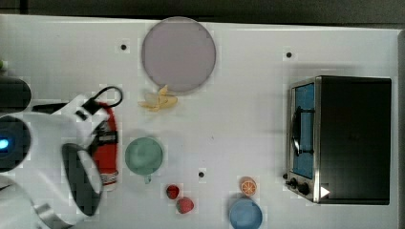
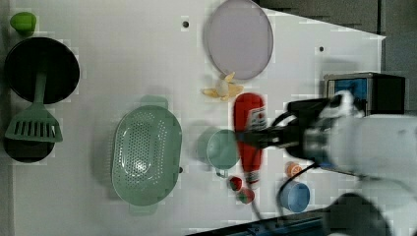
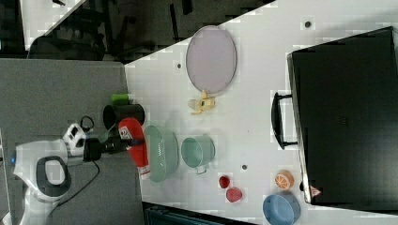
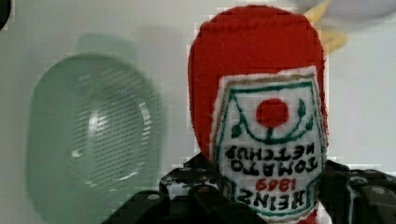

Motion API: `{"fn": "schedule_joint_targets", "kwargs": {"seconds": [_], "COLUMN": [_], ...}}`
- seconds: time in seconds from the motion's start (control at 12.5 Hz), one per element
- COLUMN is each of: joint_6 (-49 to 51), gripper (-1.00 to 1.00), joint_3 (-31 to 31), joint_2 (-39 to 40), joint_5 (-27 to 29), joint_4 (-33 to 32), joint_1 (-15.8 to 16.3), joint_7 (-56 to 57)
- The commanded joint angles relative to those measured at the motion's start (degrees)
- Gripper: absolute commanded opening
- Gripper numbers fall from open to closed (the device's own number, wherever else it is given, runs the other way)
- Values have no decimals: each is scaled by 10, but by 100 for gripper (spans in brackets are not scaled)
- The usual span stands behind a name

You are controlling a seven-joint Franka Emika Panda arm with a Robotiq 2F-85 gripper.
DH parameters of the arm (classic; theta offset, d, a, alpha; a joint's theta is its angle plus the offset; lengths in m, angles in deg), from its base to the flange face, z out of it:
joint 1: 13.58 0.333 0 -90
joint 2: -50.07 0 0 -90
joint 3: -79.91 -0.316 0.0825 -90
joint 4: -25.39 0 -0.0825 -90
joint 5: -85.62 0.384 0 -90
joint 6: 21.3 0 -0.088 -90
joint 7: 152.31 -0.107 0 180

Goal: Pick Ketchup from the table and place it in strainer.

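My gripper is shut on the Ketchup, a red bottle with a white label, and holds it lying level above the table. In the wrist view black fingers clamp the Ketchup on both sides of its label. The pale mint strainer has nothing in it and lies towards the left view's left, beyond the round green cup. In the wrist view the strainer is beside the bottle, not under it. In the right view the Ketchup hangs next to the strainer.
A purple plate and a banana peel lie behind the cup. Two strawberries, an orange half and a blue bowl sit in front. A toaster oven stands at the top view's right. A black pan with a green spatula lies at the left view's left.
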Motion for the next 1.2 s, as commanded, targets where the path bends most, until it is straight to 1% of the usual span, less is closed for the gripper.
{"fn": "schedule_joint_targets", "kwargs": {"seconds": [0.08, 0.32, 0.56, 0.72, 0.8, 1.04, 1.12, 1.2], "joint_6": [-74, -142, -212, -241, -251, -258, -258, -256], "gripper": [16, 16, 16, 16, 24, 89, 100, 100], "joint_3": [-52, -91, -91, -89, -88, -82, -82, -82], "joint_2": [30, 98, 165, 205, 217, 230, 226, 215], "joint_5": [3, -4, -57, -70, -70, -70, -70, -70], "joint_4": [0, -1, -2, -1, -1, -1, -1, 0], "joint_1": [13, 25, 39, 39, 39, 38, 38, 36], "joint_7": [-162, -266, -296, -309, -314, -315, -315, -316]}}
